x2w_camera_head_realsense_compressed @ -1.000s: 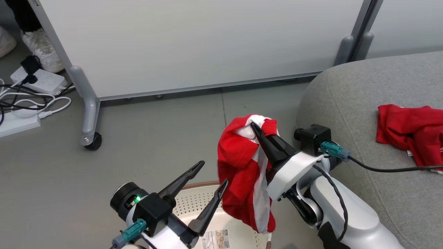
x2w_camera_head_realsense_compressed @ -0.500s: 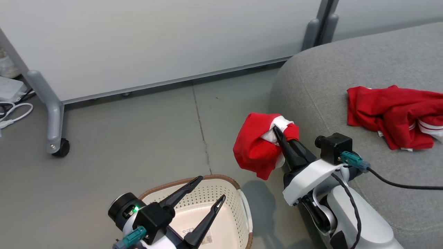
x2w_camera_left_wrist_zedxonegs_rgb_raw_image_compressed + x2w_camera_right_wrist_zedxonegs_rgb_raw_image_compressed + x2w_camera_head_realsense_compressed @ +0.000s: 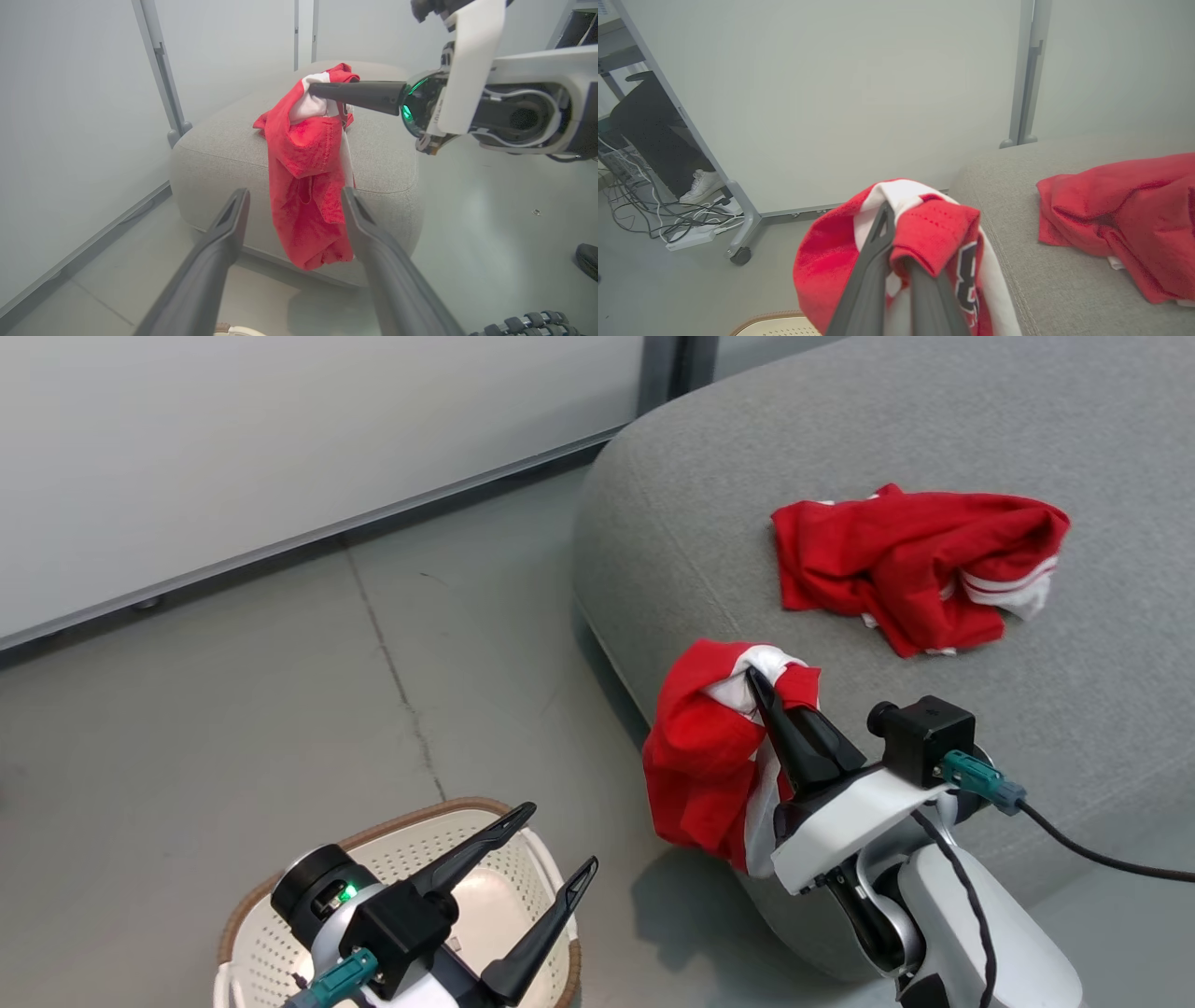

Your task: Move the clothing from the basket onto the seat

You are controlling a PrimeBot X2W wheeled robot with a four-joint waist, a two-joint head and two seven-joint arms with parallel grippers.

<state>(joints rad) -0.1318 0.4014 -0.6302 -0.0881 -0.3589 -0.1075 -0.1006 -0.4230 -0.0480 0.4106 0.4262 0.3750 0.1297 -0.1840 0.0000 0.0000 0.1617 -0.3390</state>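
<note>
Right jaws clenched on red garment (image 3: 695, 751), hanging from tips at seat (image 3: 700, 523) edge; left jaws spread over basket (image 3: 411, 845).

garment A (image 3: 700, 756): red/white, dangling from right gripper (image 3: 752, 674) off seat (image 3: 934, 411) corner | garment B (image 3: 910, 565): crumpled on seat | basket (image 3: 420, 845): upright, floor

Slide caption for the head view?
Right gripper holds a red garment at the sofa edge; second garment lies on it; open left gripper over basket.
</note>
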